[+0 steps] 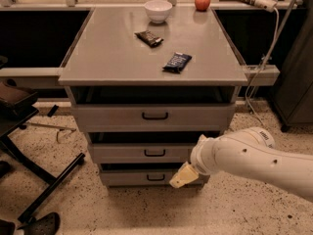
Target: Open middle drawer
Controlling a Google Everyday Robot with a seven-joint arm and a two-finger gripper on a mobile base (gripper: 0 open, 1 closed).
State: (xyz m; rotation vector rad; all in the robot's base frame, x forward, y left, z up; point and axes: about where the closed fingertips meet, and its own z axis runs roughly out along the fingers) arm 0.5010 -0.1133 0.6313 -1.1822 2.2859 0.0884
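A grey cabinet holds three stacked drawers. The middle drawer (142, 153) has a low flat face and a small black bar handle (154, 152), and its face sits in line with the drawers above and below. My gripper (183, 176), a cream-coloured tip on a thick white arm (249, 155), reaches in from the right. It sits low, in front of the right part of the bottom drawer (146, 177), below and to the right of the middle drawer's handle. It is not touching that handle.
The top drawer (154, 115) is wider with a taller face. On the cabinet top (112, 58) lie a white bowl (158, 10), a red apple (202, 1) and two dark snack packets (176, 62). An office chair base (44, 195) stands left. A cable (266, 53) and a dark cabinet are right.
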